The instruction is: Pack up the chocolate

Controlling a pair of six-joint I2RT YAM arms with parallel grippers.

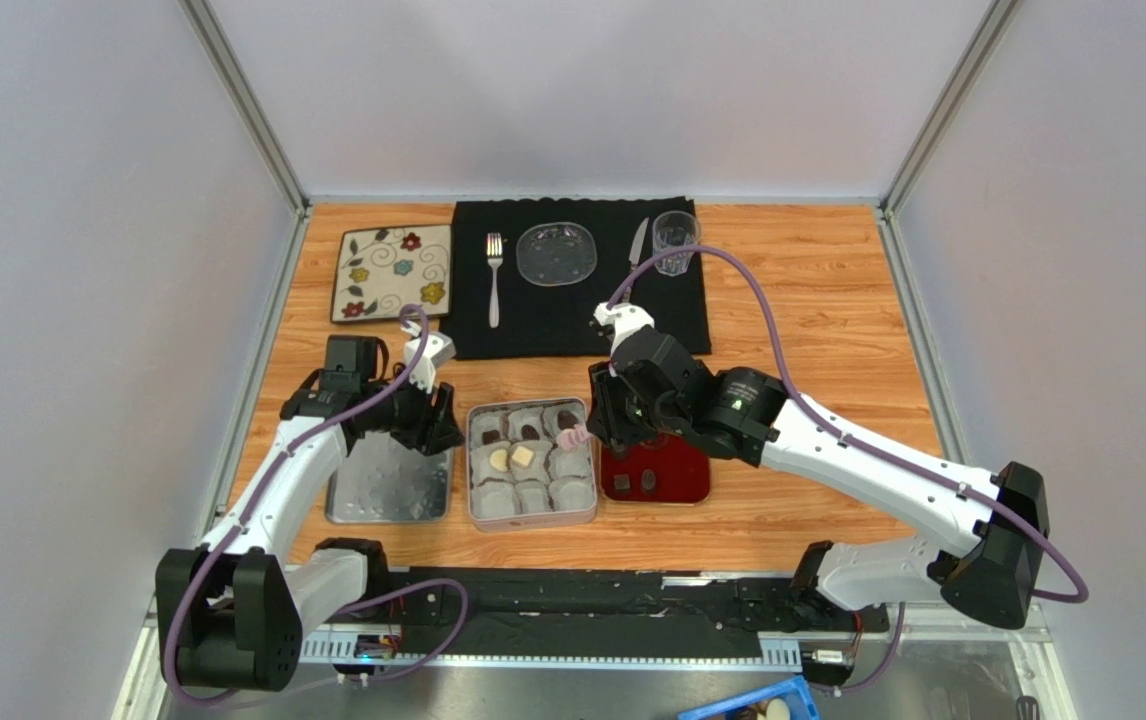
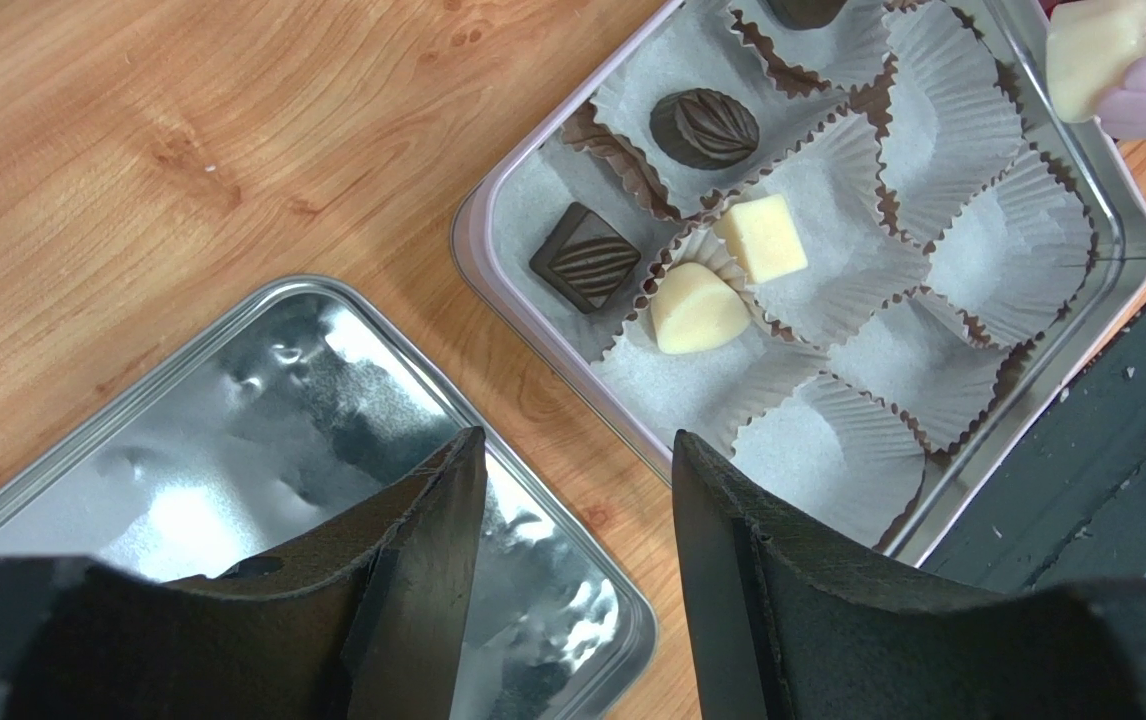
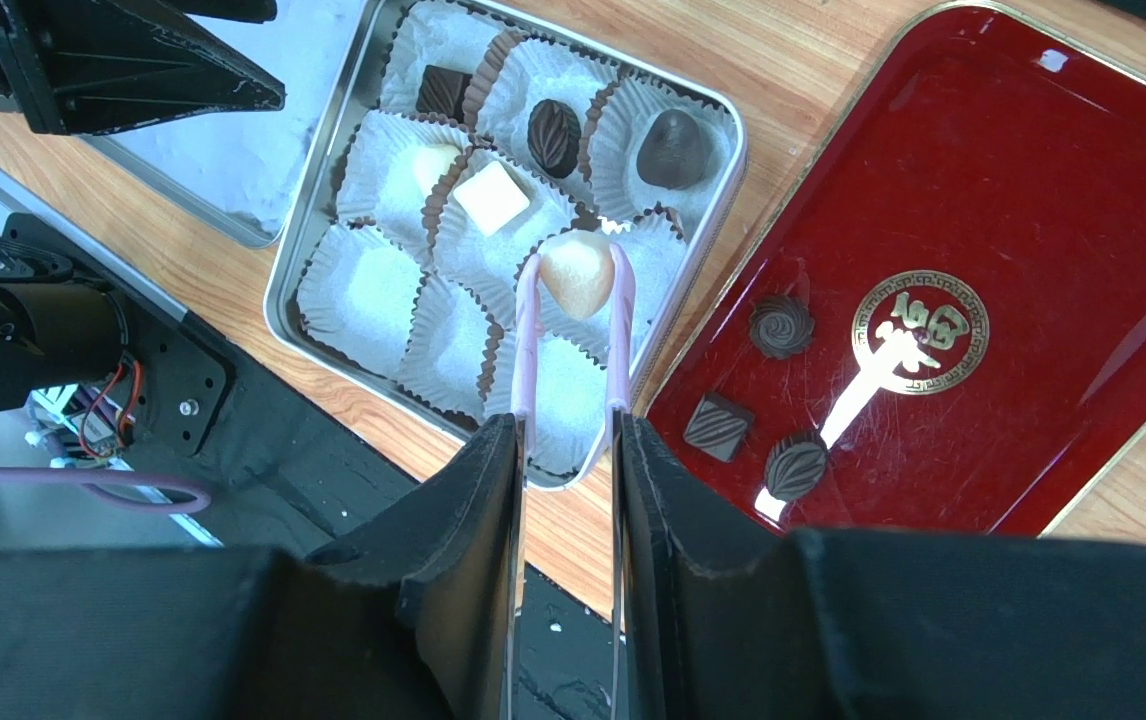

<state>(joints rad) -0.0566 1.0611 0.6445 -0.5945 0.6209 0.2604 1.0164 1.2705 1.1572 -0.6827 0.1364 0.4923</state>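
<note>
The open tin (image 1: 467,465) of white paper cups holds three dark chocolates (image 3: 554,135) and two cream-white ones (image 3: 494,197). My right gripper (image 3: 564,450) is shut on pink tongs (image 3: 527,345). The tongs pinch a cream-white chocolate (image 3: 579,273) over the tin's right side, just above a paper cup. That piece also shows in the left wrist view (image 2: 1093,45). Three dark chocolates (image 3: 781,326) lie on the red tray (image 3: 1015,195) to the right of the tin. My left gripper (image 2: 579,465) is open and empty, above the gap between the tin (image 2: 474,255) and the lid (image 2: 234,435).
The silver lid (image 1: 387,483) lies left of the tin. A black placemat (image 1: 579,323) at the back carries a fork, a glass plate, a knife and a drinking glass. A floral tile (image 1: 393,273) lies at the back left.
</note>
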